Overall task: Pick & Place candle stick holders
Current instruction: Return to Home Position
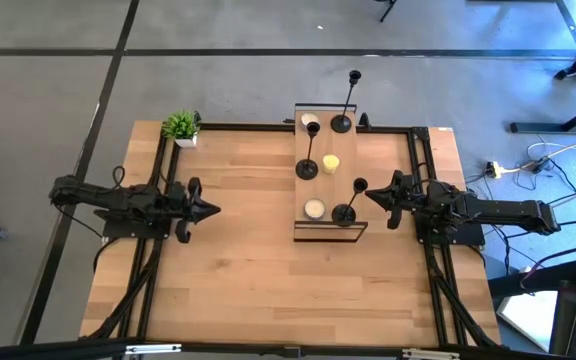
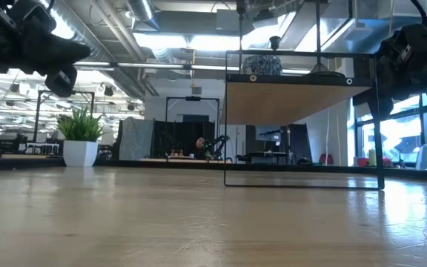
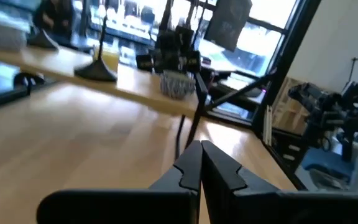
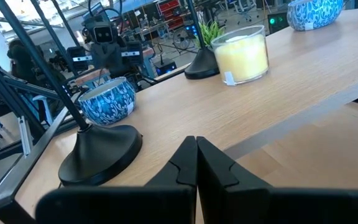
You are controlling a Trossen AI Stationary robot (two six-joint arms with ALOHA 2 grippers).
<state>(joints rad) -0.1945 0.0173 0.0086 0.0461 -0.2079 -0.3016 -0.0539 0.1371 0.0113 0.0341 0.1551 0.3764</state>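
Three black candle stick holders stand by their round bases on a raised wooden shelf [image 1: 348, 150]: a tall one at the far end [image 1: 341, 123], one at the middle left [image 1: 307, 170], and one at the near right [image 1: 344, 213]. My right gripper [image 1: 371, 194] is shut and empty, just right of the near holder, whose base [image 4: 101, 152] shows close ahead in the right wrist view. My left gripper [image 1: 211, 210] is shut and empty over the table's left part, pointing toward the shelf.
On the shelf stand a yellow candle [image 1: 331, 163] and two white ones [image 1: 310, 120] [image 1: 314, 209]. A small green potted plant [image 1: 181, 127] stands at the table's far left corner. The shelf's black metal frame legs [image 2: 380, 133] stand on the table. Bare wood lies between the left arm and the shelf.
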